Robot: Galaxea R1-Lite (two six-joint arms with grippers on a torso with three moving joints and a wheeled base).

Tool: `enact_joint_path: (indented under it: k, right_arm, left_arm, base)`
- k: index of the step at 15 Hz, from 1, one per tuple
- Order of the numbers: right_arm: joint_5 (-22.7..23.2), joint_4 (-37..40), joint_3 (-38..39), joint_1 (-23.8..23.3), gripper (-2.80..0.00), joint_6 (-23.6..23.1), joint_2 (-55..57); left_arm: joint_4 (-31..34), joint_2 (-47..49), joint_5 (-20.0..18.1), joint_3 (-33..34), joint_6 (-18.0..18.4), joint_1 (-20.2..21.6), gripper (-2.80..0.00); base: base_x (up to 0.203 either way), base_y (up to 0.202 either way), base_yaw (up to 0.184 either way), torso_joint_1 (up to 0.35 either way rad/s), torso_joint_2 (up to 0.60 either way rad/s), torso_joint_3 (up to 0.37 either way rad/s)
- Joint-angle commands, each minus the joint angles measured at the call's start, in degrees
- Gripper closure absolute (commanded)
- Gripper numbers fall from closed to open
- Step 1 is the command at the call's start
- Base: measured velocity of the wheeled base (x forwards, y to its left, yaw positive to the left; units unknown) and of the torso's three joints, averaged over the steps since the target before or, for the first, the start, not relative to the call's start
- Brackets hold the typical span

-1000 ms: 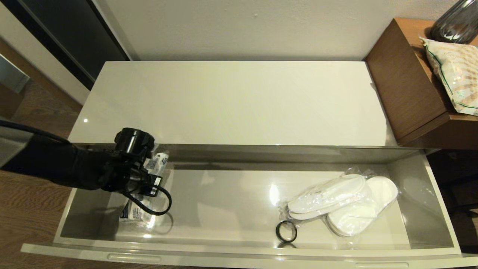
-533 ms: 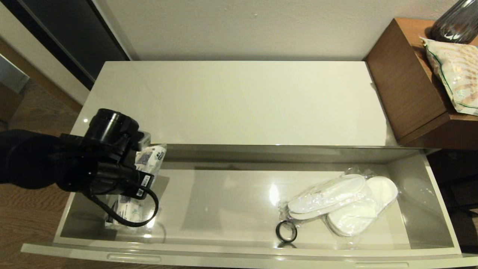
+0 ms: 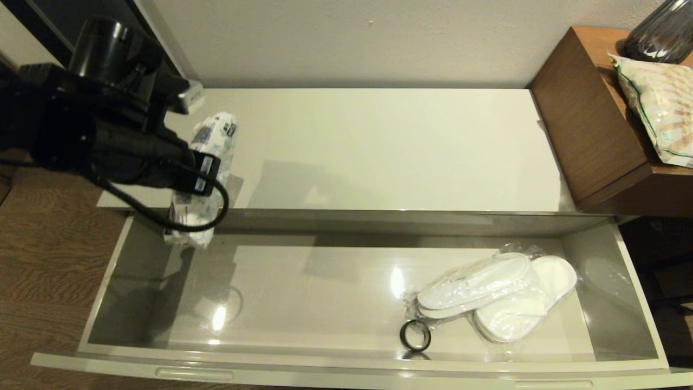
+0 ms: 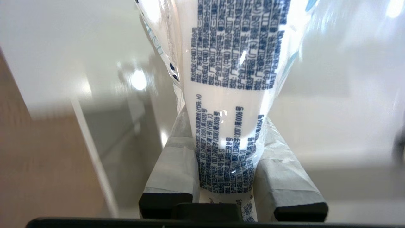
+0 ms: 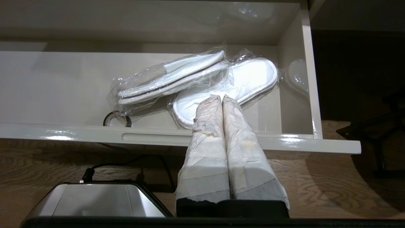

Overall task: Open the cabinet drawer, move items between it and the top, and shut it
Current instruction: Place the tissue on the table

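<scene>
The cabinet drawer (image 3: 346,368) stands pulled wide open below the glossy cream top (image 3: 379,151). My left gripper (image 3: 201,162) hangs in the air over the top's left front corner, shut on the white tissue pack (image 3: 215,132) with dark blue print. In the left wrist view the pack (image 4: 231,79) is pinched between the taped fingers of the left gripper (image 4: 226,120). The bagged white slippers (image 3: 498,295) lie in the drawer's right part. My right gripper (image 5: 222,97) is shut and empty, low in front of the drawer's front panel (image 5: 79,133), facing the slippers (image 5: 202,79).
A small black ring (image 3: 415,336) lies in the drawer beside the slippers. At the right stands a brown side table (image 3: 595,130) with a green-trimmed snack bag (image 3: 658,103) and a dark vase (image 3: 660,32). Wall runs behind the top; wooden floor lies at the left.
My left arm has lifted the tissue pack out of the drawer's left end, up and back to above the top's left front corner. The right arm has kept still.
</scene>
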Motion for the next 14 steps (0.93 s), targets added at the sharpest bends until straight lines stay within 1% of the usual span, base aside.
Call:
enact_joint_path:
  k: [1, 2, 4, 5, 6, 10, 14]
  right_arm:
    - [0.0, 0.0, 0.0, 0.0, 0.0, 0.0, 0.1]
    - [0.0, 0.0, 0.0, 0.0, 0.0, 0.0, 0.1]
    - [0.0, 0.0, 0.0, 0.0, 0.0, 0.0, 0.1]
    - [0.0, 0.0, 0.0, 0.0, 0.0, 0.0, 0.1]
    - [0.0, 0.0, 0.0, 0.0, 0.0, 0.0, 0.1]
    - [0.0, 0.0, 0.0, 0.0, 0.0, 0.0, 0.1]
    - [0.0, 0.0, 0.0, 0.0, 0.0, 0.0, 0.1]
  left_arm:
    - [0.0, 14.5, 1.4, -14.9, 0.7, 0.3, 0.0]
    - [-2.5, 19.2, 2.3, -18.1, 2.4, 0.4, 0.0]
    - [-7.8, 25.0, 3.8, -19.4, 5.1, 0.7, 0.0]
    - [-9.2, 26.2, 4.9, -19.6, 5.8, 0.8, 0.0]
    - [-10.6, 26.5, 5.4, -19.7, 5.9, 0.9, -2.8]
    - [-11.6, 26.1, 5.5, -19.7, 5.9, 1.3, -2.8]
    - [-11.2, 20.9, 6.1, -19.6, 5.8, 1.2, -2.8]
  base:
    - [0.0, 0.0, 0.0, 0.0, 0.0, 0.0]
    - [0.0, 0.0, 0.0, 0.0, 0.0, 0.0]
    - [0.0, 0.0, 0.0, 0.0, 0.0, 0.0]
    - [0.0, 0.0, 0.0, 0.0, 0.0, 0.0]
    - [0.0, 0.0, 0.0, 0.0, 0.0, 0.0]
    - [0.0, 0.0, 0.0, 0.0, 0.0, 0.0]
    - [0.0, 0.0, 0.0, 0.0, 0.0, 0.0]
